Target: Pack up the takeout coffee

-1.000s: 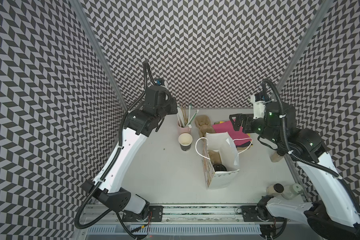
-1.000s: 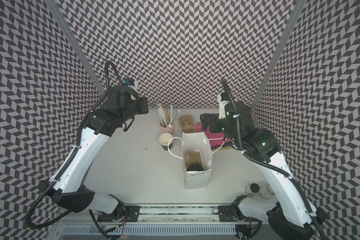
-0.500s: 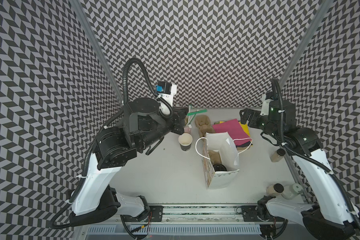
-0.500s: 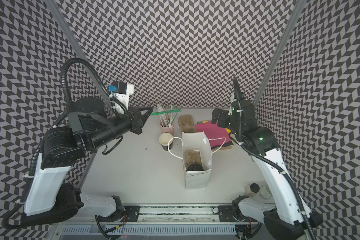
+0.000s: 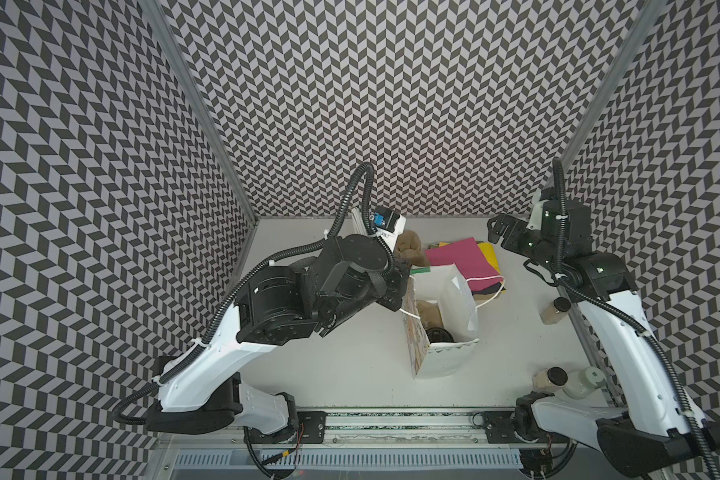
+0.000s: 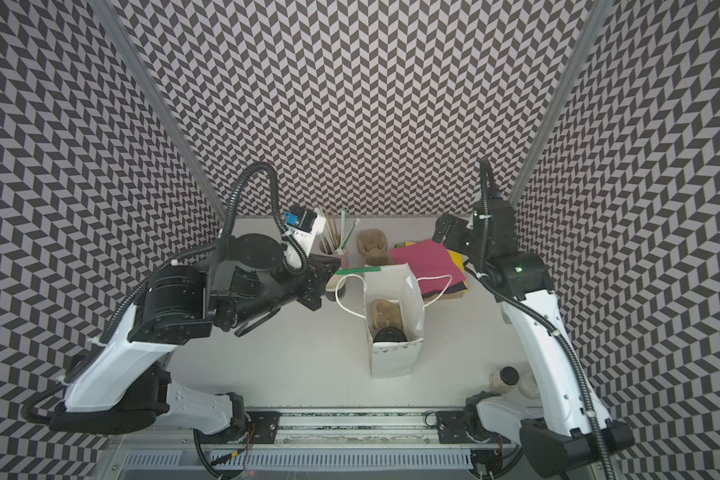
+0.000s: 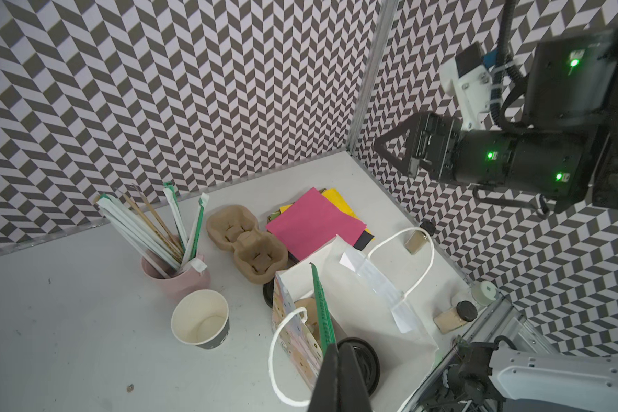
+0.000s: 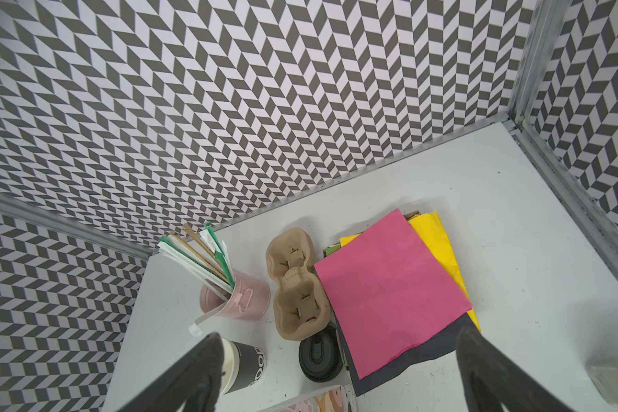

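The takeout coffee (image 7: 359, 360) stands inside the white paper bag (image 6: 391, 357), its black lid (image 6: 388, 334) showing beside a brown cup carrier (image 6: 385, 316) in both top views. My left gripper (image 7: 338, 347) is shut on a green wrapped straw (image 7: 320, 306), held just over the bag's left rim. In a top view the green wrapped straw (image 6: 358, 270) lies level above the bag's back edge. My right gripper (image 8: 341, 335) hangs open and empty high over the stack of napkins (image 8: 389, 285), near the back right corner (image 5: 495, 228).
A lidless paper cup (image 7: 200, 317), a loose black lid (image 8: 318, 356), a pink cup of straws (image 7: 179, 278) and a second cup carrier (image 7: 247, 246) stand behind the bag. Small tan bottles (image 5: 555, 311) (image 5: 551, 380) sit along the right edge.
My left arm swung from the straw cup toward the bag, carrying the green straw over its rim. My right arm drew back toward the back right corner, still open.
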`<action>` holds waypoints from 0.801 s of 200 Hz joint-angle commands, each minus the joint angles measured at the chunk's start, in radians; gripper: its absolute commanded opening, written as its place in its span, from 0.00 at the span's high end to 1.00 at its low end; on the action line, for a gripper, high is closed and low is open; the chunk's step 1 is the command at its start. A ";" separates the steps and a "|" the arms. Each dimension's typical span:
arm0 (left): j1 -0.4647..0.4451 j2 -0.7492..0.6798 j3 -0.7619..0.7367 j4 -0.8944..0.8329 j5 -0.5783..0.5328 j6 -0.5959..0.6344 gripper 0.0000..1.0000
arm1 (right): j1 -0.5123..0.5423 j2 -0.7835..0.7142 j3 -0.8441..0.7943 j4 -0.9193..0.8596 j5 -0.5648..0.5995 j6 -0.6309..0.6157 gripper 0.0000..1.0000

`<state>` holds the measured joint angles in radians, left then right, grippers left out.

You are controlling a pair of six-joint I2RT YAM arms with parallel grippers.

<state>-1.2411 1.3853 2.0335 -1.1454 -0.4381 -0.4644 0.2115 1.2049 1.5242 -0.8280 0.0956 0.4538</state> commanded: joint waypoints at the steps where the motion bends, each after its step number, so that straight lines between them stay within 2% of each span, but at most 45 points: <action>1: -0.019 -0.001 -0.043 0.030 0.000 -0.014 1.00 | -0.018 -0.002 -0.016 0.072 -0.044 0.022 0.01; 75: -0.035 0.037 -0.217 0.100 0.016 -0.006 1.00 | -0.049 -0.010 -0.125 0.140 -0.104 0.042 0.01; 125: 0.022 0.062 -0.368 0.205 0.075 0.021 1.00 | -0.068 0.004 -0.214 0.205 -0.147 0.062 0.00; 160: 0.065 0.099 -0.411 0.268 0.111 0.045 1.00 | -0.072 0.004 -0.263 0.244 -0.160 0.069 0.00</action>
<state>-1.2011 1.4616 1.6356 -0.9550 -0.3599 -0.4446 0.1471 1.2060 1.2839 -0.6735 -0.0422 0.5064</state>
